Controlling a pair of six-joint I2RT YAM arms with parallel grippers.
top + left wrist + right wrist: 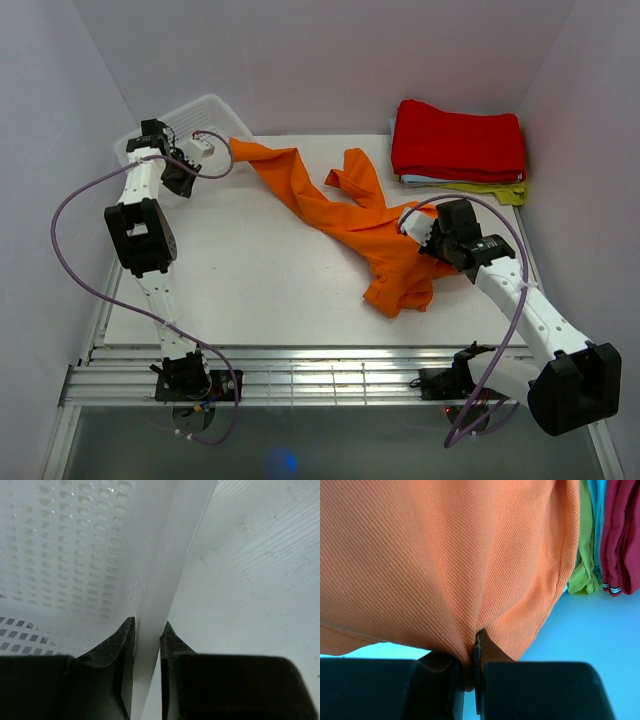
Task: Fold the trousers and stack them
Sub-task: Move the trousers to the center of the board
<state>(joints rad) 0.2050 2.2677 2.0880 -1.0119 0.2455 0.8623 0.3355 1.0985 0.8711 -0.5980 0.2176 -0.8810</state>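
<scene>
Jaws of the right gripper (469, 662), at the near, bunched end of the trousers (345, 215), are pinched shut on an orange fold (a hold for lifting and spreading, I judge). The trousers lie crumpled, unfolded. Past their far leg, the left gripper (148, 630) clamps the wall of the white basket (160, 570), probably to steady it. Folded stack (458, 145): beyond, to their right.

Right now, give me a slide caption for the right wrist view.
Right fingers pinch a fold of the orange trousers, folded clothes behind at right.
</scene>
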